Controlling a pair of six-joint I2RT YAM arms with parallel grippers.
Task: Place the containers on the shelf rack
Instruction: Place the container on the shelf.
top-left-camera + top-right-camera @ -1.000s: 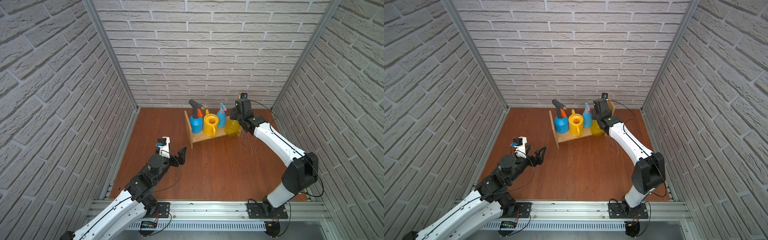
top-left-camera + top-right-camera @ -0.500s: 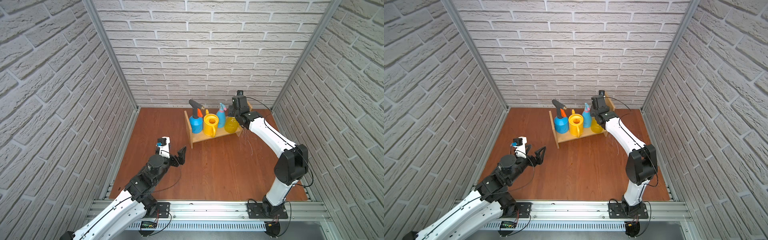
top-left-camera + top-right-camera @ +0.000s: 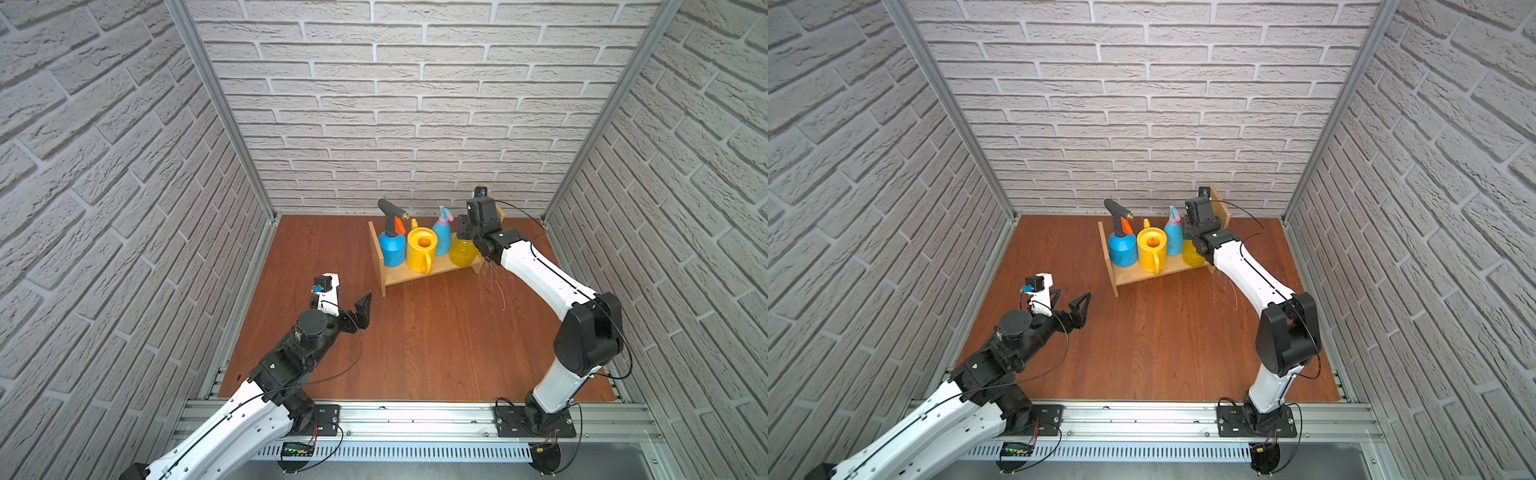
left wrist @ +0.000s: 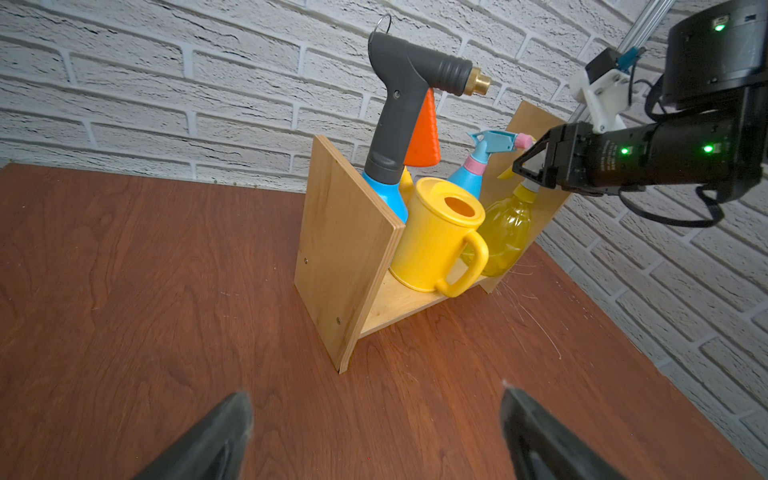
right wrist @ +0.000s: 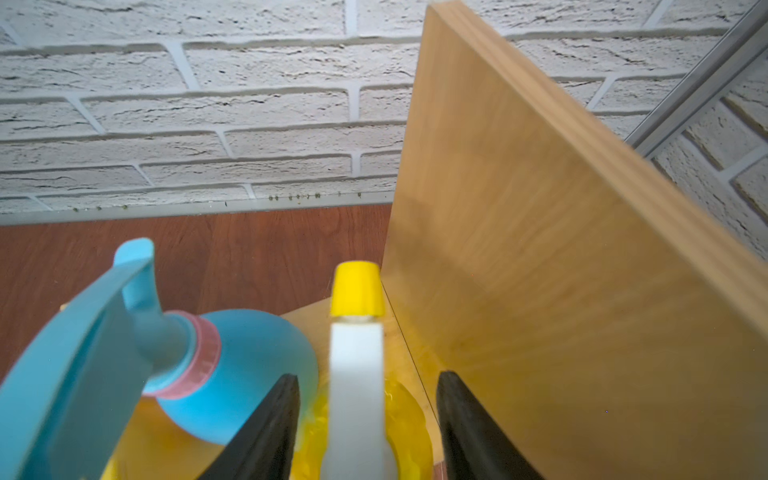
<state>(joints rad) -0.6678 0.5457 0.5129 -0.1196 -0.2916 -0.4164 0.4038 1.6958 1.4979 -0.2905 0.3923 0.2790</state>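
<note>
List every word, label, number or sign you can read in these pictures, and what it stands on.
No text can be read.
Small white print on the right arm's black wrist housing: too blurred to read.
The blue pump sprayer, yellow watering can, blue teardrop spray bottle, clear yellow spray bottle and shelf rack show no labels.

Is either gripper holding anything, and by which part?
Nothing is held. The right gripper straddles the head of the clear yellow spray bottle, gaps either side; the left gripper is open, empty.
</note>
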